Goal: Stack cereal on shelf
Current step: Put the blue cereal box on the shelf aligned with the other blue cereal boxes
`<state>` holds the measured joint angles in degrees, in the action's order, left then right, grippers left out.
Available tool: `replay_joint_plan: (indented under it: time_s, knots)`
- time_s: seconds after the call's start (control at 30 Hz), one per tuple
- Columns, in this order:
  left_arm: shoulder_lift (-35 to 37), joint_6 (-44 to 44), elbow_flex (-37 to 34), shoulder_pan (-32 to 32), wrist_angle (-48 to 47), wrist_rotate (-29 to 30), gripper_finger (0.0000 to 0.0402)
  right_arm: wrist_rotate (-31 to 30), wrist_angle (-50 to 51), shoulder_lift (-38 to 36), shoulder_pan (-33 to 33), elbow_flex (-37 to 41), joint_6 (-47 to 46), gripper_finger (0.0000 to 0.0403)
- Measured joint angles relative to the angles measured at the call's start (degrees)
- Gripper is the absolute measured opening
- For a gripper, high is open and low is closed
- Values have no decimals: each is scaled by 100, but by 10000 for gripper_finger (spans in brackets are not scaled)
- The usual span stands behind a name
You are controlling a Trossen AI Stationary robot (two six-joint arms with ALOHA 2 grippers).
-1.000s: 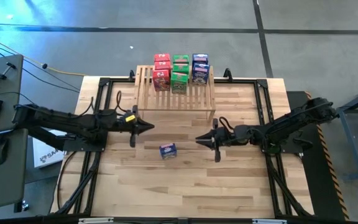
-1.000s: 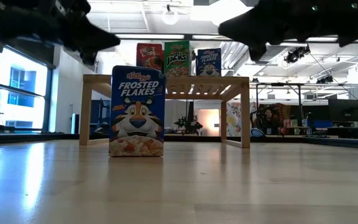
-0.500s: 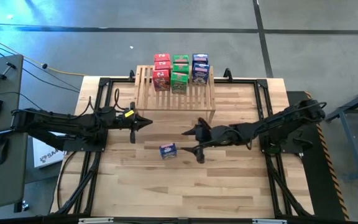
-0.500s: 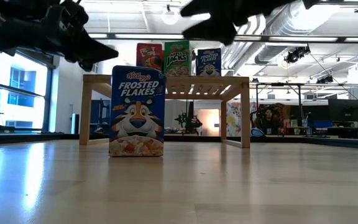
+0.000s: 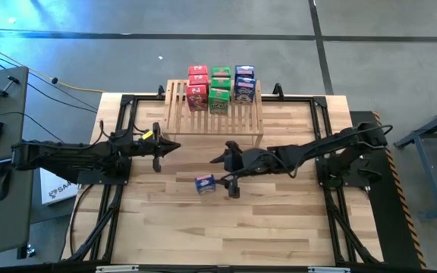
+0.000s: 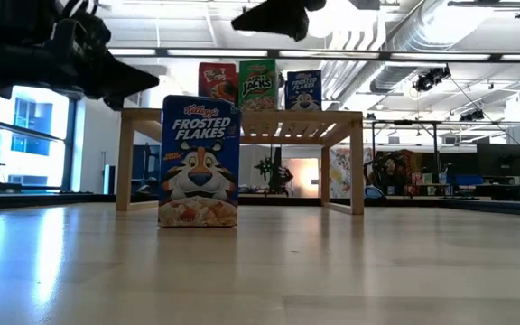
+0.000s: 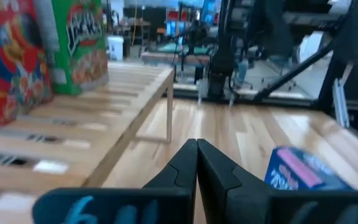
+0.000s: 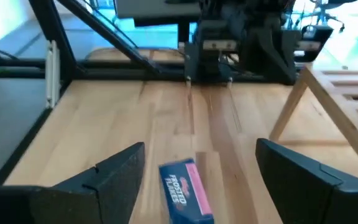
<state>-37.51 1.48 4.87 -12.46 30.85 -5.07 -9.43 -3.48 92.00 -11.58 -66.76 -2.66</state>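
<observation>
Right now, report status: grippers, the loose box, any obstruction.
Right gripper open, closing on the blue box, not touching. Left gripper shut, empty, parked by the shelf. Box upright on the table. Nothing between.

blue box: "Kellogg's FROSTED FLAKES" | green box: "JACKS"

We can count the boxes stacked on the shelf from above; the left wrist view blurs the red box and crops the blue box; box print there stays unreadable.
</observation>
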Motion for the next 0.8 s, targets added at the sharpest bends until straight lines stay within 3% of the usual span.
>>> replay_joint_plan:
  time_s: [0.2,0.8]
  knots:
    - [124,-59,-5,-3,-258,12,3,437,125,408,10,-282,-145,300]
    - [115,-107,-2,-5,-386,31,3,453,1408,1811,182,-1474,11,313]
